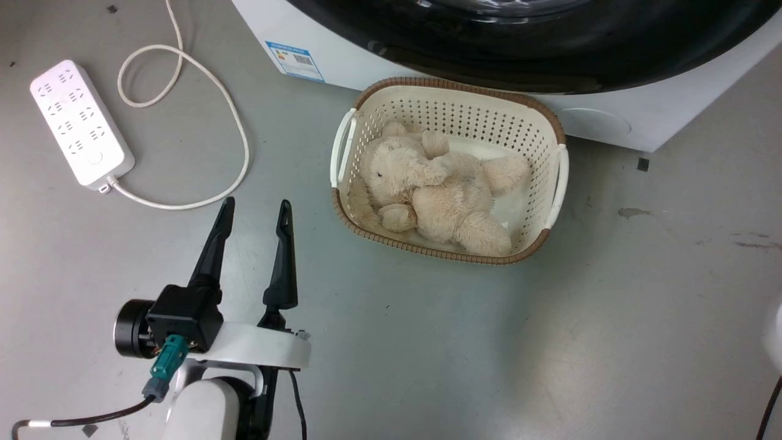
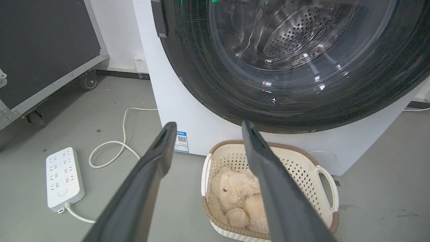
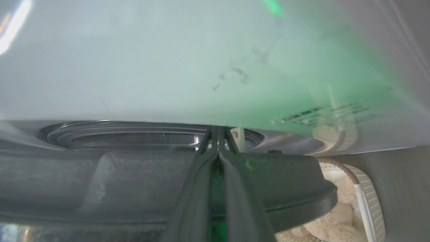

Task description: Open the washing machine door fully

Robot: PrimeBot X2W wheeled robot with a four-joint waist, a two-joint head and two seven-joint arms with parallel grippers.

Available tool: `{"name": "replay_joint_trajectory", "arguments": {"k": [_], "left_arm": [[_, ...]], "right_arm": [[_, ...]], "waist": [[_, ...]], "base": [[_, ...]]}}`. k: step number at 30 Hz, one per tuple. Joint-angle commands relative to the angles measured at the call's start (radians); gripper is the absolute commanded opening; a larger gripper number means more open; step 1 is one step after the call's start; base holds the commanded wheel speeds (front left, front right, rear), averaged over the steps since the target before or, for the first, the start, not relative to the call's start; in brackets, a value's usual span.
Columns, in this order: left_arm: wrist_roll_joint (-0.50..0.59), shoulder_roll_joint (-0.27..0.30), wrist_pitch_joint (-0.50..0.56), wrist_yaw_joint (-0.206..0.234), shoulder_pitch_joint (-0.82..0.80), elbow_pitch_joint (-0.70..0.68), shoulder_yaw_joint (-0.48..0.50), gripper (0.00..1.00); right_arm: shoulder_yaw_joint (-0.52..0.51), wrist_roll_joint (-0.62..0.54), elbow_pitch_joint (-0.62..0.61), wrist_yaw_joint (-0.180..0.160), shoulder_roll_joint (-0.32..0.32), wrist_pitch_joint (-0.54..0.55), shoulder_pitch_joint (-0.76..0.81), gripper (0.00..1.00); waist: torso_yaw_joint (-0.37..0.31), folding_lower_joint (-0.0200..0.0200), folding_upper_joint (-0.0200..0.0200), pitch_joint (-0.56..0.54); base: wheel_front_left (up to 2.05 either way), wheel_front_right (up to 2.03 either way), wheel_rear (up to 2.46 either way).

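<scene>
On the right gripper [image 3: 218, 133] the fingers sit pressed together, tips at the seam between the washing machine door [image 3: 289, 188] beneath them and the washing machine [image 3: 168, 67] above. It seems to be prying the door ajar. Next, swing the rim outward. The left gripper [image 1: 256, 205] hangs spread.

Basket [image 1: 464, 113], holding a plush bear [image 1: 440, 189], lies at 6 o'clock of the washing machine [image 1: 342, 58]. Power strip [image 1: 82, 122] lies at the basket's 9 o'clock.
</scene>
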Motion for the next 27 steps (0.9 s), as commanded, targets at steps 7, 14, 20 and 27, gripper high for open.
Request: {"name": "replay_joint_trajectory", "arguments": {"k": [7,14,20,27], "left_arm": [[-0.011,0.002,-0.024,0.009,-0.028,-0.005,-0.007,1.0],[-0.021,0.002,-0.039,0.007,-0.017,0.013,-0.024,1.0],[-0.017,0.002,-0.057,0.0,0.029,0.034,-0.028,1.0],[-0.001,0.002,-0.057,-0.017,0.084,0.062,-0.023,1.0]], "right_arm": [[-0.068,-0.027,0.017,0.0,0.008,0.137,-0.028,0.0],[-0.076,0.068,0.088,0.0,0.009,0.233,0.029,0.0],[0.161,0.383,0.206,-0.001,0.01,0.317,0.165,0.0],[0.452,0.661,0.185,-0.001,0.01,0.302,0.373,0.0]], "waist": [[0.01,-0.0001,-0.0001,-0.003],[-0.008,-0.0001,-0.0001,-0.046],[-0.042,-0.0001,-0.0001,-0.131],[-0.061,-0.0001,-0.0001,-0.212]], "base": [[0.0,0.0,0.0],[0.0,0.0,0.0],[0.0,0.0,0.0],[0.0,0.0,0.0]]}}
